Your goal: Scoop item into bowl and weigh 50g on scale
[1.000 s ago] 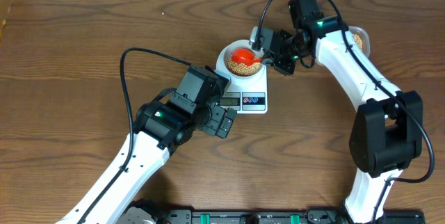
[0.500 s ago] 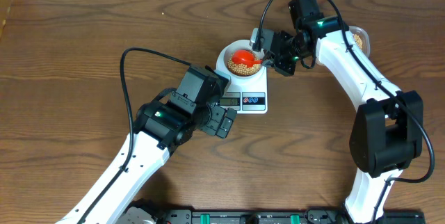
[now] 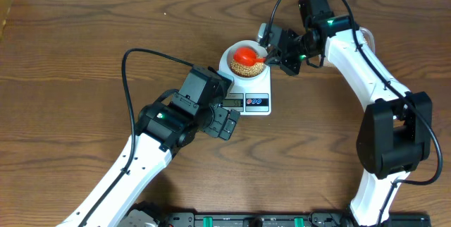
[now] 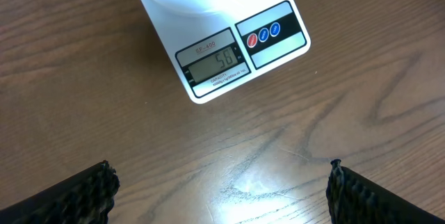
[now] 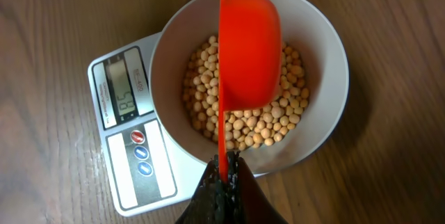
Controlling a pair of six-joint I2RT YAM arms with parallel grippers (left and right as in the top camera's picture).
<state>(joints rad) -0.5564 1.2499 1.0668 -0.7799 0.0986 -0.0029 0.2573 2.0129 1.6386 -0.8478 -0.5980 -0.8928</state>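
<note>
The white bowl (image 5: 313, 36) (image 3: 229, 56) stands on the white scale (image 3: 250, 93) (image 4: 215, 22) (image 5: 132, 182) and holds a loose layer of tan beans (image 5: 278, 123) (image 3: 243, 67). The scale display (image 4: 214, 62) reads 58. My right gripper (image 5: 226, 165) (image 3: 276, 56) is shut on the handle of an orange scoop (image 5: 249, 50) (image 3: 245, 56), which hangs turned over above the beans in the bowl. My left gripper (image 4: 222, 189) (image 3: 227, 123) is open and empty above the wood just in front of the scale.
The wooden table (image 3: 84, 44) spreads to all sides. A container of more beans (image 3: 364, 41) peeks out behind the right arm at the far right. Black cables arch over both arms.
The right gripper has hardly moved, and the scoop is still above the bowl. The left arm has not moved.
</note>
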